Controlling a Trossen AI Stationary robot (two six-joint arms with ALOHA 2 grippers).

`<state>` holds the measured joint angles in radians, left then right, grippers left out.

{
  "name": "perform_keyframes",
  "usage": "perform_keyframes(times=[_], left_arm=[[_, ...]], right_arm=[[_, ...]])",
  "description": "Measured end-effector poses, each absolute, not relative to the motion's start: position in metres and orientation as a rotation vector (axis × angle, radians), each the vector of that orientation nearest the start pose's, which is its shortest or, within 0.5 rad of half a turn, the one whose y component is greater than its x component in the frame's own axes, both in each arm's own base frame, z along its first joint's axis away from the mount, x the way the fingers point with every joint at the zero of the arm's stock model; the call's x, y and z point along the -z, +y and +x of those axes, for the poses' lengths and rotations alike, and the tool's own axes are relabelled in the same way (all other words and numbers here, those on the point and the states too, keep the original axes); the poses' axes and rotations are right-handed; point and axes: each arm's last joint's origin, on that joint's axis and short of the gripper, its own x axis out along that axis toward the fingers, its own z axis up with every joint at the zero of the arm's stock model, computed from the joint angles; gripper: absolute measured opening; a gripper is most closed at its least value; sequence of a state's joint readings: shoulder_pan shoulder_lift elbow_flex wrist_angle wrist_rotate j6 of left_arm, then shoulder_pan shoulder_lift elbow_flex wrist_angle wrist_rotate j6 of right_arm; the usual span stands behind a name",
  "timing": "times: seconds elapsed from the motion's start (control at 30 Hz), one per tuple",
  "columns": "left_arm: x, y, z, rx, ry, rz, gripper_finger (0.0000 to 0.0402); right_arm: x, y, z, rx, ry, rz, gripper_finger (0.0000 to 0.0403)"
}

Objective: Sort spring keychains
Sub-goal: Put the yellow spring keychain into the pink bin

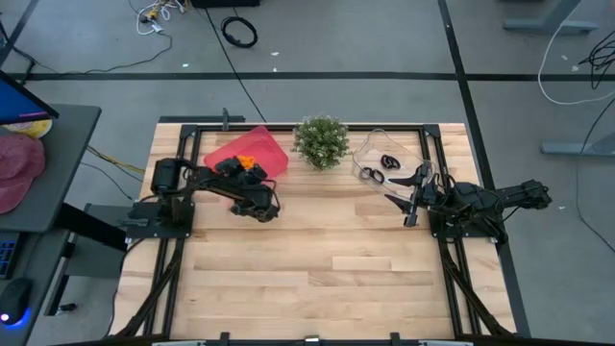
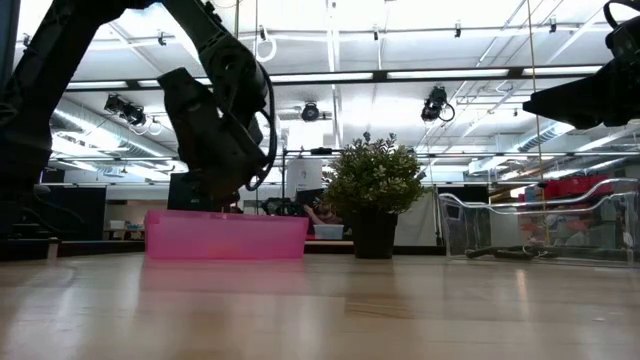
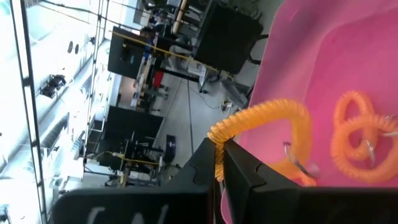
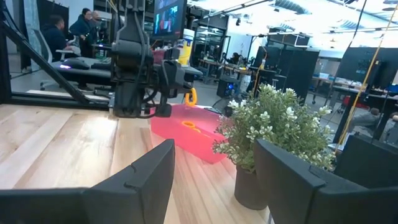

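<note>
The near half of the pale wooden surface (image 1: 317, 269) lay bare, its boards running left to right inside a dark metal frame. All the things stood along the far edge: a pink tray (image 1: 252, 151) at the left, a green potted plant (image 1: 321, 141) in the middle, and a clear tray (image 1: 389, 159) at the right. Beyond the surface the grey floor carried cables and dark tape lines, and at the far left a dark desk held a red cap (image 1: 19, 168).

The low view showed what the overhead one could not: a workshop with ceiling lights behind the trays. The right wrist view showed seated people (image 4: 71, 28) at a far desk and a lit screen. From above, black spring keychains (image 1: 381, 167) lay inside the clear tray; the low view did not show them clearly through its wall.

The left pincer (image 3: 219, 163) was over the pink tray's near right part, its fingers pressed nearly together on one orange spring keychain (image 3: 264, 124), whose coil arched up out of the grip above the tray floor. A second orange spring keychain (image 3: 360, 134) lay loose on the pink floor just beside it. From above, the orange showed beside the pincer inside the tray.

The right pincer (image 4: 214, 171) waited at the right, just beside the clear tray's near right corner, its two fingers spread wide apart and holding nothing, pointing toward the plant.
</note>
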<state>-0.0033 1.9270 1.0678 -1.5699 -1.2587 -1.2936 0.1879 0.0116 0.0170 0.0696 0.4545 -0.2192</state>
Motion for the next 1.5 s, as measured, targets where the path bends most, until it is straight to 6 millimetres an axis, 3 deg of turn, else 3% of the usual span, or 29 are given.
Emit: perform_keyframes(times=[0.53, 1.13, 1.5], left_arm=[[-0.1538, 0.0271, 0.2538, -1.471, 1.125, 0.634, 0.0026], [-0.1534, 0.0272, 0.2542, -1.469, 1.122, 0.636, 0.0155], [-0.1528, 0.0271, 0.2544, -1.481, 1.108, 0.611, 0.0172]], right_arm=[[-0.1749, 0.0051, 0.0949, 0.273, -0.042, -0.194, 0.0222], [-0.1749, 0.0051, 0.0949, 0.273, -0.042, -0.194, 0.0222], [-0.1749, 0.0051, 0.0949, 0.274, -0.042, -0.194, 0.0222]])
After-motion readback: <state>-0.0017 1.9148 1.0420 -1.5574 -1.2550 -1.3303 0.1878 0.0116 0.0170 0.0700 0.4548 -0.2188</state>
